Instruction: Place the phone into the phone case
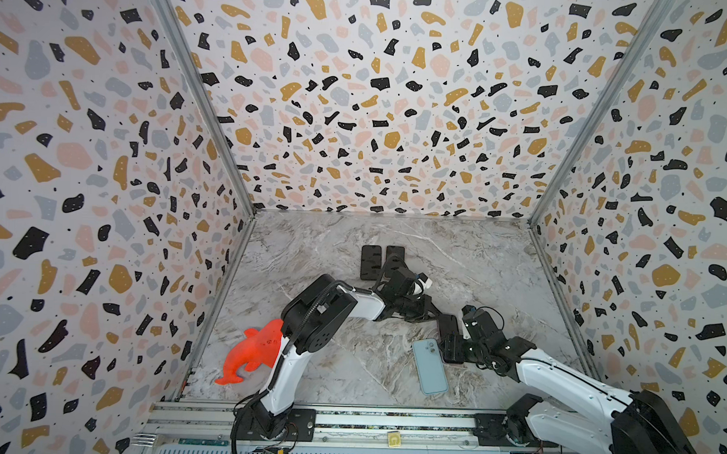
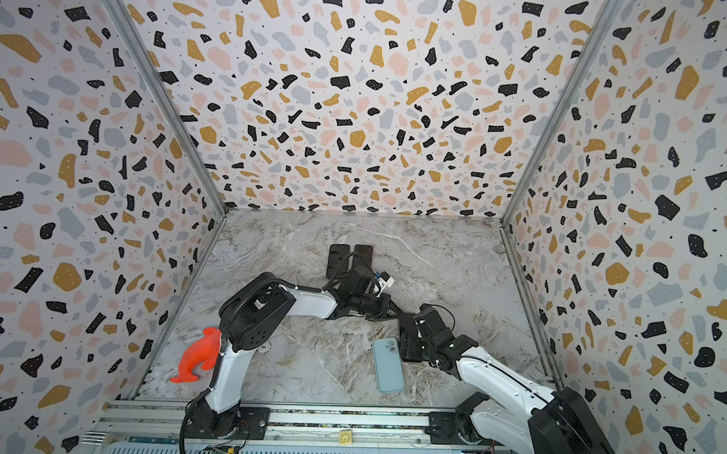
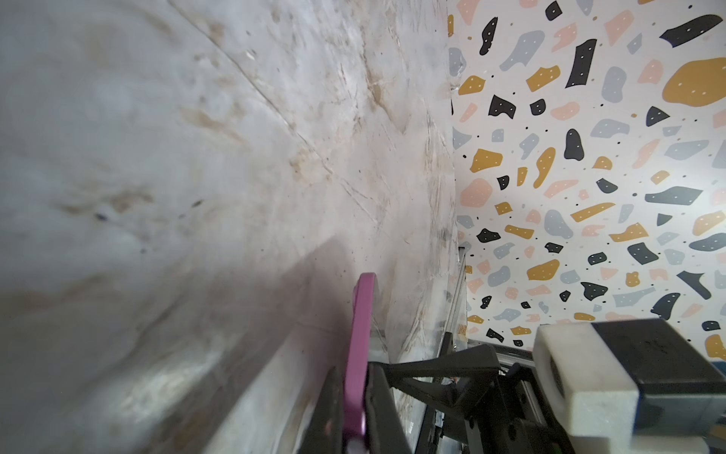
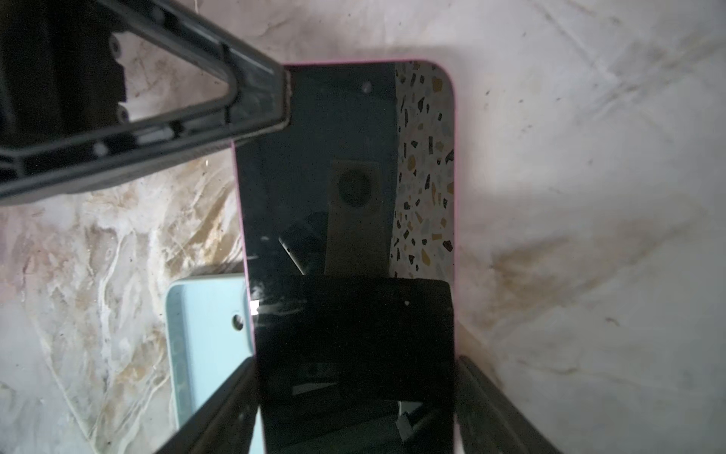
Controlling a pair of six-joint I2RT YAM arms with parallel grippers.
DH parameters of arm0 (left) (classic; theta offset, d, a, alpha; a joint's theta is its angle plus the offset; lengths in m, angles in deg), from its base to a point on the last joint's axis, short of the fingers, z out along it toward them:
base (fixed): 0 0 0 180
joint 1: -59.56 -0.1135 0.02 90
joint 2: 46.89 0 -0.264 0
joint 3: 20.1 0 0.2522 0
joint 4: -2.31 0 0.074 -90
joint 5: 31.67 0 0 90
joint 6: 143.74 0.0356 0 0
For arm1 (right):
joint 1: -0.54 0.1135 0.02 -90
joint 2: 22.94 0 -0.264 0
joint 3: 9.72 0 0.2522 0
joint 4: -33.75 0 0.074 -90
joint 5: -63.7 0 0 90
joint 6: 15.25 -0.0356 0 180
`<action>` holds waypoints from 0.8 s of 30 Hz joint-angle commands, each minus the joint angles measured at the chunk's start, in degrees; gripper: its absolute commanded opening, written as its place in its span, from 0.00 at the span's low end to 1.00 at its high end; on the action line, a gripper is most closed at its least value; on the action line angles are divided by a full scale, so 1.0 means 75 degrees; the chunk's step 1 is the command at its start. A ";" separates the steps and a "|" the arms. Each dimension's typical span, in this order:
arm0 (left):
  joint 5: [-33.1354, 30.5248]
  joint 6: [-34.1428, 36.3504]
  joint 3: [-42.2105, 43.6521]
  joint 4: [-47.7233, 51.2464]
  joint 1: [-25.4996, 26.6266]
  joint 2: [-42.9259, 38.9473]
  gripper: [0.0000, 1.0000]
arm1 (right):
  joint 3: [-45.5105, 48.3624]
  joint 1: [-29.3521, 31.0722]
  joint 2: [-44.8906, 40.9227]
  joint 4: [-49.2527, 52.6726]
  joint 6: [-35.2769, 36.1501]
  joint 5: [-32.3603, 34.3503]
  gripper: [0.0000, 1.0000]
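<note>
Phone [image 4: 349,220], pink-edged with its dark screen up, is held up close to the pale blue phone case [image 1: 429,365] on the marble table [image 1: 349,360]. Left gripper [image 3: 355,393] pinches its far corner; right gripper [image 4: 353,393] straddles its near end, jaws spread wide along both sides.
</note>
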 commanded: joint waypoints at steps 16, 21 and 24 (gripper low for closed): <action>-0.0411 -0.3640 0.1116 -0.3677 -0.0071 -0.0868 0.00 | -0.1274 -0.1495 -0.1878 0.1836 -0.1001 -0.1098 0.86; -0.0802 -0.4934 0.1674 -0.5394 -0.0129 -0.0885 0.00 | -0.0846 -0.2548 -0.3076 0.1613 -0.2001 -0.2004 0.83; -0.1027 -0.5446 0.1923 -0.6152 -0.0173 -0.0859 0.00 | -0.0466 -0.2998 -0.3833 0.1506 -0.2779 -0.2346 0.82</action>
